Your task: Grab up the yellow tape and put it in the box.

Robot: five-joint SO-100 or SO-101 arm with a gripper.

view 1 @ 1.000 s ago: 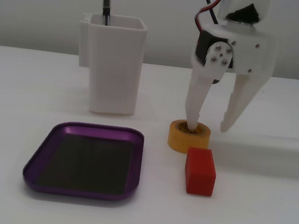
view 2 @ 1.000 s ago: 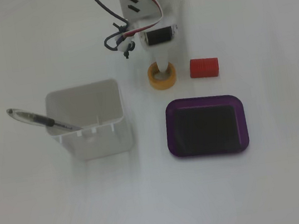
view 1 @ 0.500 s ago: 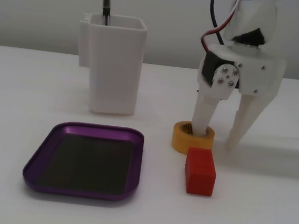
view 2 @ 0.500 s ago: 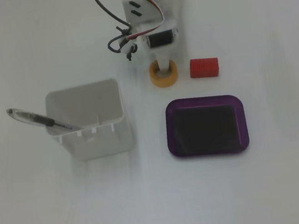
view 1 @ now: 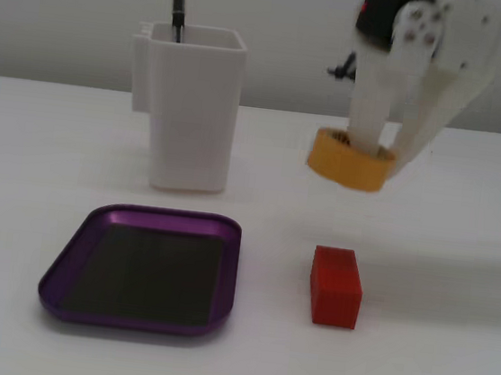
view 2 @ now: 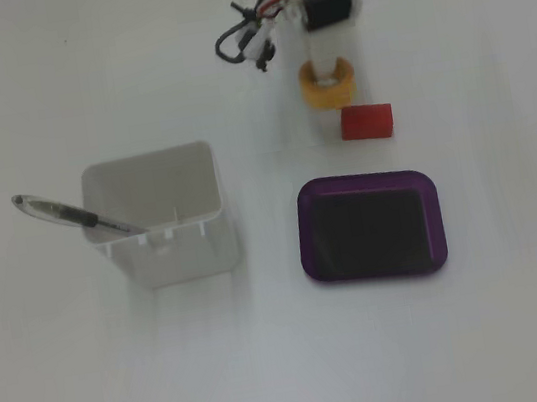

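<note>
Two fixed views of one moment. In the front-facing fixed view the white claw (view 1: pixel 374 147) occupies the upper right of the frame, clamped on the yellow tape (view 1: pixel 349 166): one finger passes down through the ring's centre hole and the other lies against its outer wall at the right. The roll hangs tilted, its right edge lower, and appears lifted clear of the table (view 1: pixel 47 146), though contact underneath cannot be ruled out from this angle. The box (view 1: pixel 144 267), a purple tray with a dark floor, lies in the lower left of that frame, well apart from the roll. A red block (view 1: pixel 336 286) sits at lower centre-right, below the roll, and a tall white container (view 1: pixel 192 108) holding a pen (view 1: pixel 178 3) stands at upper left, behind the box.

In the downward-looking fixed view the tape (view 2: pixel 328 84) is at top centre, just beside the red block (view 2: pixel 367 122), with the box (view 2: pixel 370 225) below them at centre-right.

Hazards, as judged from this layout:
- The grip holds only one wall of the ring, and the roll is already tilted, so a quick swing could let it slip off the finger.
- A low carry toward the box could strike the red block or catch the tray's raised rim.
- A tilted release could let the roll land on edge and roll out of the shallow tray.
</note>
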